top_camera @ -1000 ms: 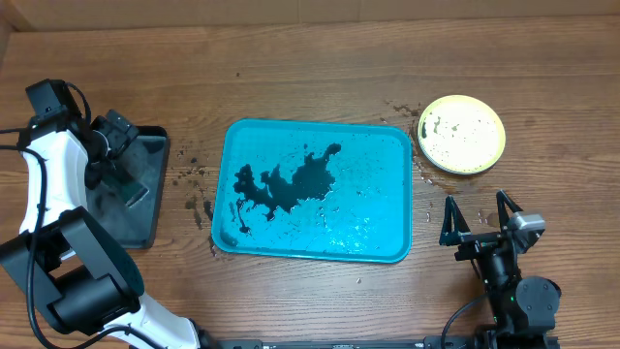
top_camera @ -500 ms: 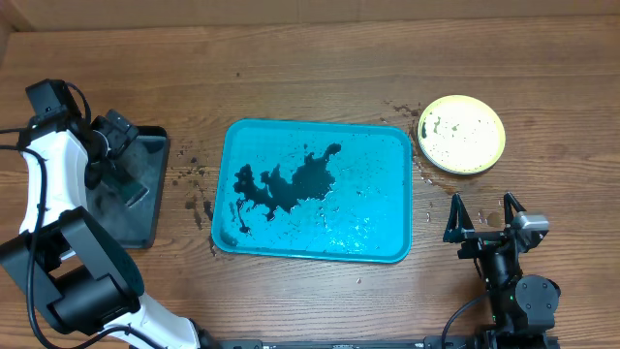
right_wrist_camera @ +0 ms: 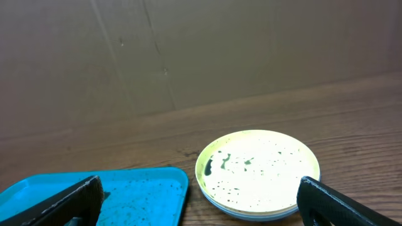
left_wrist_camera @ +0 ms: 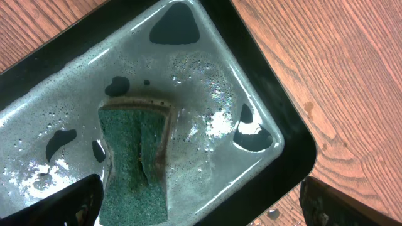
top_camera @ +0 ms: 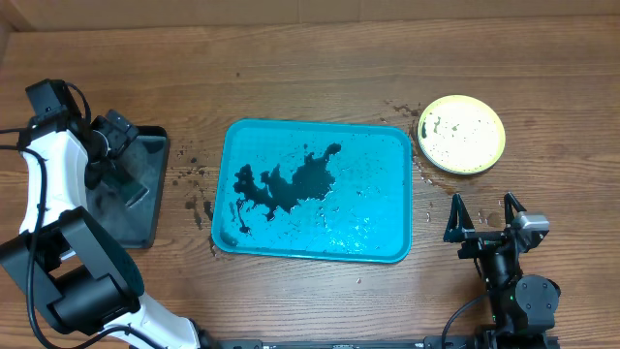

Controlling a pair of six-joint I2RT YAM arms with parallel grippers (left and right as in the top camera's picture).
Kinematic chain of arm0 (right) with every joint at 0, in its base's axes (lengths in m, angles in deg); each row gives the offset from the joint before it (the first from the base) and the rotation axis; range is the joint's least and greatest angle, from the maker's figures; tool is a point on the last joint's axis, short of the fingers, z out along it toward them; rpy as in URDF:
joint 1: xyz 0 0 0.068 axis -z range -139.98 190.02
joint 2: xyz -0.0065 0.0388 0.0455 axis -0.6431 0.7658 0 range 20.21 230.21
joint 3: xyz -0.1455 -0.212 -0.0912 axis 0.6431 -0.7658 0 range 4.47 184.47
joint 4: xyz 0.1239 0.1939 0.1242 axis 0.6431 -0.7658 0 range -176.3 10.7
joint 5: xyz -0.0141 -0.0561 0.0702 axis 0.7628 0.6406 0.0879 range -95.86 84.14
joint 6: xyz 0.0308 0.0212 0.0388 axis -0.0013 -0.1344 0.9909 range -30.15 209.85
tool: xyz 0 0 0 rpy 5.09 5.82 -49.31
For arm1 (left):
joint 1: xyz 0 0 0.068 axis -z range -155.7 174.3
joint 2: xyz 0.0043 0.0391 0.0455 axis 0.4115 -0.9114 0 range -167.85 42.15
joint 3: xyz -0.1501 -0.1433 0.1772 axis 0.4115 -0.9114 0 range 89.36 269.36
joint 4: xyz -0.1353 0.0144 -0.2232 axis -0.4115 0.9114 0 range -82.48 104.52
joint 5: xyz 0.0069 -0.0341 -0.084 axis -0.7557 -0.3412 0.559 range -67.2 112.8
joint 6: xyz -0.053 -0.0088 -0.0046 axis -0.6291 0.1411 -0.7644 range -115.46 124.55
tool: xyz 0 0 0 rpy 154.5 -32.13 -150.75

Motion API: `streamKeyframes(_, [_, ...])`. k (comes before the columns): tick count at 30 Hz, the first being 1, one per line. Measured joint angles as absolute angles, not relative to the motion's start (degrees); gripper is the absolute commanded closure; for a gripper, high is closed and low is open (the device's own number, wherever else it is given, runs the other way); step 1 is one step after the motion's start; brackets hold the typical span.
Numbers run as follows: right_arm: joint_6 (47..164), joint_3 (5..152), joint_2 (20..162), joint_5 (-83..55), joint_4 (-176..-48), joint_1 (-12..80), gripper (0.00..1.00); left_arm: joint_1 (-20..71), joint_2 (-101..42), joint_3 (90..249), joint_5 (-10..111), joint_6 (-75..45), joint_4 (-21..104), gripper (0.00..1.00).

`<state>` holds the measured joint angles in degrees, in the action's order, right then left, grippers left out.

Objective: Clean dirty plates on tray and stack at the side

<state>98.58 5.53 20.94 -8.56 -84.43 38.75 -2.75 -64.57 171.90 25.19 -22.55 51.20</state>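
- From overhead, we see the blue tray (top_camera: 383,155) lying flat in the middle of the bench (top_camera: 291,68), with no plate on it.
- A dark puddle (top_camera: 291,181) spreads across the tray's left half, and wet beads glint on the right half.
- The plates (top_camera: 461,134) sit as a stack on the bench, just beside the tray's far right corner. The top one has a yellow-green rim and a speckled white inside.
- Dark drops (top_camera: 194,189) dot the wood beside the tray's left edge.
- The right gripper (top_camera: 481,218) hovers over bare wood on the near side of the plates and to the right of the tray. Its fingers are spread wide with nothing between them.
- The left gripper (top_camera: 121,170) hangs over a black tray (top_camera: 145,228) at the left of the bench, well apart from the blue tray.
- In the left wrist view, the black tray (left_wrist_camera: 276,107) holds a film of soapy water.
- A green sponge (left_wrist_camera: 135,160) lies flat in that water, rough side up.
- The left gripper (left_wrist_camera: 207,207) is spread wide, with one fingertip at each lower corner of the view. The sponge lies below and between them, and we see neither tip touching it.
- In the right wrist view, the plates (right_wrist_camera: 257,172) rest straight ahead on the wood, with dark specks and a smear inside the top one. A paler rim shows under its near edge.
- A corner of the tray (right_wrist_camera: 144,188) shows at lower left, close beside the stack.
- The right gripper (right_wrist_camera: 201,201) stands wide apart and empty, short of the plates.
- A cardboard wall (right_wrist_camera: 188,50) rises behind the bench.
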Motion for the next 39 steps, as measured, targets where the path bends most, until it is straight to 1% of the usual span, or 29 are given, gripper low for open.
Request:
streamKeyframes(7, [98.58, 5.53, 20.94, -8.56, -84.41, 38.75, 0.00, -2.75, -64.57, 171.90, 25.19, -22.35, 51.55, 0.00])
streamKeyframes(13, [98.58, 5.53, 20.94, -8.56, -84.43, 38.75, 0.00, -2.75, -64.54, 172.14, 25.68, -21.83, 60.21, 0.00])
streamKeyframes(18, [98.58, 5.53, 20.94, -8.54, -84.41, 38.75, 0.00, -2.31, -62.95, 170.70, 27.45, -21.10, 59.79, 0.00])
streamKeyframes(24, [98.58, 5.53, 20.94, -8.54, -84.38, 38.75, 0.00, 0.86, -52.11, 160.51, 28.28, -16.38, 49.04, 0.00])
streamKeyframes(34, [98.58, 5.53, 20.94, -8.45, -84.45, 38.75, 0.00, 12.09, -27.15, 136.19, 28.89, 1.41, 22.85, 0.00])
streamKeyframes(39, [98.58, 5.53, 20.94, -8.45, -84.43, 38.75, 0.00, 14.48, -15.23, 122.74, 29.50, 5.67, 10.85, 0.00])
